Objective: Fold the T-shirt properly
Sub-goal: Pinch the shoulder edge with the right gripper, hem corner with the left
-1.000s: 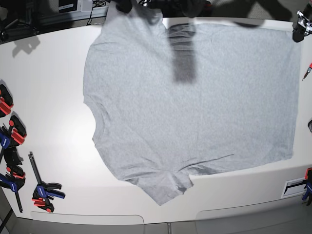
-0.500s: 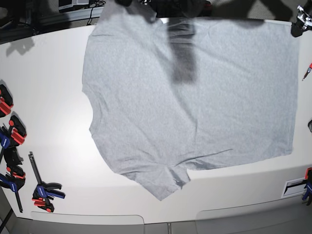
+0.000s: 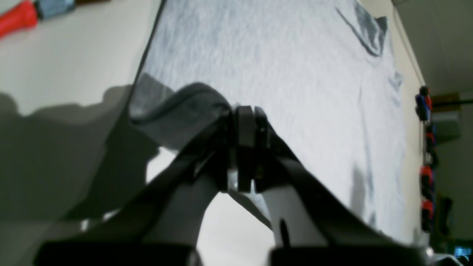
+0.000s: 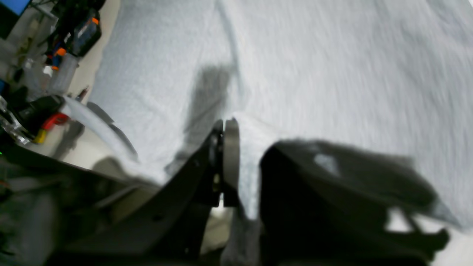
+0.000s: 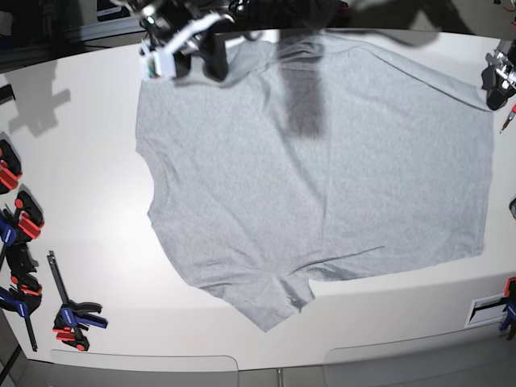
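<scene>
**A:** Start at the fingers. What have they got?

**B:** The left gripper (image 3: 245, 147) has its black pads pressed flat together with a fold of the large light heather-grey cotton T-shirt (image 5: 322, 169) bunched between them, at a far corner on the right side of the white table (image 5: 89, 161). The right gripper (image 4: 231, 162) is pinched too. Its picture is blurred, but a pale strip of the cloth runs down between the flat pad and the dark finger beside it, so I'd say it's closed on the shirt's far edge, up at the far left.

**A:** And the rest of the shirt?

**B:** Spread plain side up across the middle of the table, one sleeve pointing toward the near edge with a few creases beside it. The far edge is lifted where the two arms hold it. No lettering shows.

**A:** What could spoil it from here?

**B:** Uneven pulling, I'd guess. If one arm travels faster or higher, the cloth will skew and the fold line will come out slanted. The pinches look thin too; a sharp tug could slip the cotton out, and that corner would flop back. Those creases near the sleeve could also get trapped under a fold.

**A:** Anything in the way?

**B:** The red-and-black bar clamps (image 5: 72, 318) lie at the near left, well apart from the shirt.
</scene>
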Available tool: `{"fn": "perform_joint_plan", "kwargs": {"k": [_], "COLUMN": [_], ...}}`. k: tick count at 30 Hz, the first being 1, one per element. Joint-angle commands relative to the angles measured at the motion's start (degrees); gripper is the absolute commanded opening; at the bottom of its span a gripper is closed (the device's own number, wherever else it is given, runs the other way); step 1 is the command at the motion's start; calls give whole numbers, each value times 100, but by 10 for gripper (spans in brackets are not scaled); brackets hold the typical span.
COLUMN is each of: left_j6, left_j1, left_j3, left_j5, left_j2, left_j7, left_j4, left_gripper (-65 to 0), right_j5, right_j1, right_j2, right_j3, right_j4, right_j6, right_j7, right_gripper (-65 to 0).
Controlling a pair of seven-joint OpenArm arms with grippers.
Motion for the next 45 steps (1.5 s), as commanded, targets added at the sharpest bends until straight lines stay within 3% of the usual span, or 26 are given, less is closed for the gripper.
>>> {"fn": "perform_joint_plan", "kwargs": {"k": [1, 8, 16, 26, 30, 40, 45], "left_j6": [-71, -71, 57, 1078, 1239, 1233, 1233], "left_j1": [-81, -435, -872, -1010, -1010, -1010, -1008], "left_j3": [-46, 101, 310, 310, 310, 306, 306], "left_j5": [-105, 468, 1259, 2253, 2470, 2527, 2406], "left_j2": [-160, -162, -164, -164, -164, -166, -166], "left_j7": [-116, -610, -1034, -1768, -1786, -1836, -2258], "left_j4": [70, 70, 70, 70, 70, 72, 83], "left_gripper": [-650, -650, -650, -650, -650, -650, -650], "right_j5": [-98, -975, -1110, -1434, -1698, -1709, -1810], "right_j1": [125, 1305, 2437, 3053, 3346, 3930, 3939], "right_j2": [2, 0, -2, 0, 0, -2, -2], "right_j3": [-118, -752, -767, -767, -767, -767, -765], "right_j4": [92, -820, -1751, -1790, -2173, -3003, -3003], "right_j6": [-35, -282, -282, -874, -1071, -1069, -1078], "right_j7": [129, 175, 334, 433, 483, 522, 570], "right_gripper": [-650, -650, -650, -650, -650, -650, -650]}}
